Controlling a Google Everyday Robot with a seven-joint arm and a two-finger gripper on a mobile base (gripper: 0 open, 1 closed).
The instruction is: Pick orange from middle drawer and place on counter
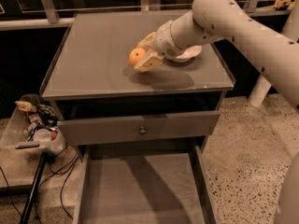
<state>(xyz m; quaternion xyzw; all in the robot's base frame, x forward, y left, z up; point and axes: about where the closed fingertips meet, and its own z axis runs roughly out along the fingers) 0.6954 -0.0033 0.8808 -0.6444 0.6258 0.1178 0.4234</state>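
The orange is a small round fruit held between the fingers of my gripper over the middle of the counter. The gripper is shut on it, just above or at the gray counter top; I cannot tell if the orange touches the surface. The arm reaches in from the upper right. The middle drawer is pulled out wide at the bottom of the view, and its flat gray floor is bare.
A white bowl sits on the counter right behind the arm's wrist. A gray drawer front with a round knob is above the open drawer. A bin of clutter and cables lie at the left on the terrazzo floor.
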